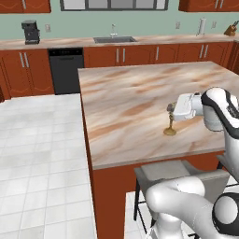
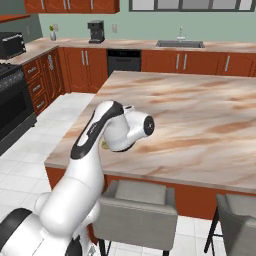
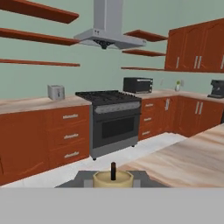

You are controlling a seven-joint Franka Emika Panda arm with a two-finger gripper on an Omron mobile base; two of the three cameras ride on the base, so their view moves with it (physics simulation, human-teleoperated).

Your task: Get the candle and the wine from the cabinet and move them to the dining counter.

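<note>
The candle, a cream stick in a slim brass holder, is held upright above the dining counter. Its flared base is above the marbled top. My gripper reaches in from the right and is shut on the candle's upper end. In the hand view the candle's cream top and dark wick sit between my fingertips. In the right base view my arm covers most of the candle over the dining counter. The cabinet, a wall unit with reddish-brown doors, hangs across the room. The wine is out of view.
Grey stools stand at the island's near edge below my arm. A black stove under a steel hood, a toaster and a microwave line the far wall. The wall counter with a sink lies beyond the island.
</note>
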